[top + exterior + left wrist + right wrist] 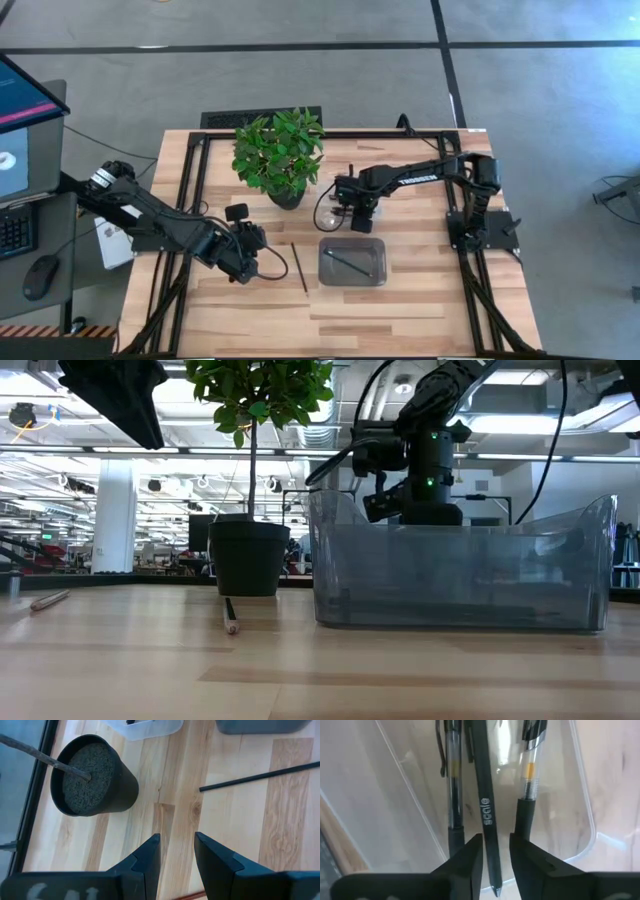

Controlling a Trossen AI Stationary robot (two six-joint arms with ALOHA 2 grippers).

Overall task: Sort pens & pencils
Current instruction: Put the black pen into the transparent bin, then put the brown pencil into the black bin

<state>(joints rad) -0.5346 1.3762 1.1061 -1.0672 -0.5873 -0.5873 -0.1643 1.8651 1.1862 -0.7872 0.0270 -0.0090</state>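
Pens [487, 810] (three) lie just beyond right pincer [495, 865], fingers parted.

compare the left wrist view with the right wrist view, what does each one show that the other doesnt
Only the left wrist view shows the black plant pot, a long dark pencil lying on the bare wood table, and the left gripper, open over the wood. Only the right wrist view shows the right gripper over a clear tray holding three pens. Both show open fingers and light wood.
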